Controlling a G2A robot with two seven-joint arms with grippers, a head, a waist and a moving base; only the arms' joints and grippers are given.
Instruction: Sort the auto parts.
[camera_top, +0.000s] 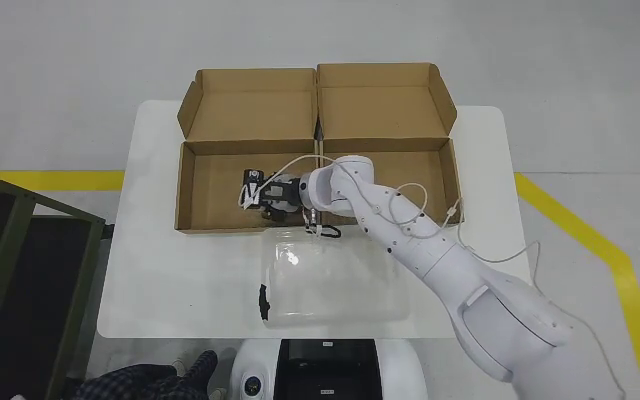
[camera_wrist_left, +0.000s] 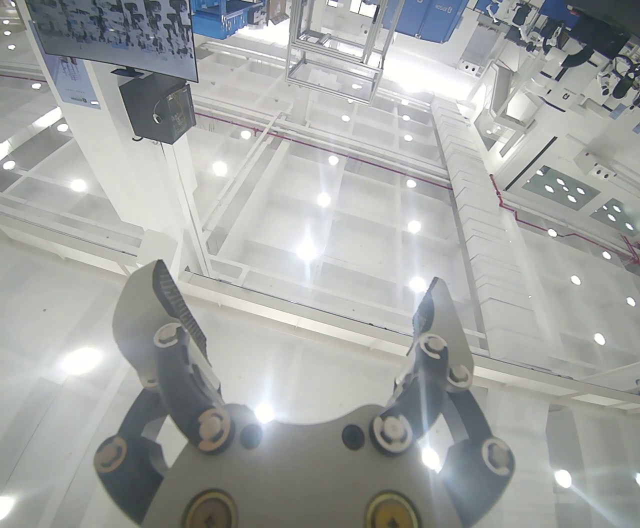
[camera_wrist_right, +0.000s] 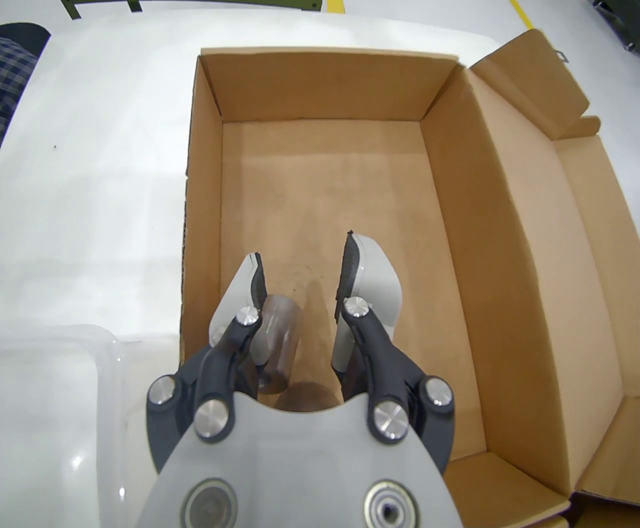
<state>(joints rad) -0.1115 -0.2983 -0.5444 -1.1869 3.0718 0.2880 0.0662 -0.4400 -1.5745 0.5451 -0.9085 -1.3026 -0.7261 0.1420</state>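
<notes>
My right gripper (camera_top: 252, 190) hangs above the left cardboard box (camera_top: 208, 190), close to its near wall. In the right wrist view this gripper (camera_wrist_right: 302, 250) is partly open over the bare box floor (camera_wrist_right: 325, 175). A brownish see-through cylinder part (camera_wrist_right: 277, 345) is above that floor against one finger, and the other finger stands clear of it. A small black part (camera_top: 263, 303) rests at the left edge of the clear plastic container (camera_top: 335, 290). My left gripper (camera_wrist_left: 296, 276) points up at the ceiling, open, with nothing between its fingers.
A second open cardboard box (camera_top: 415, 165) adjoins the first on the right, both with lids folded back. The clear container's rim (camera_wrist_right: 50, 375) lies just outside the left box's near wall. White tabletop (camera_top: 150, 250) stretches left of the boxes.
</notes>
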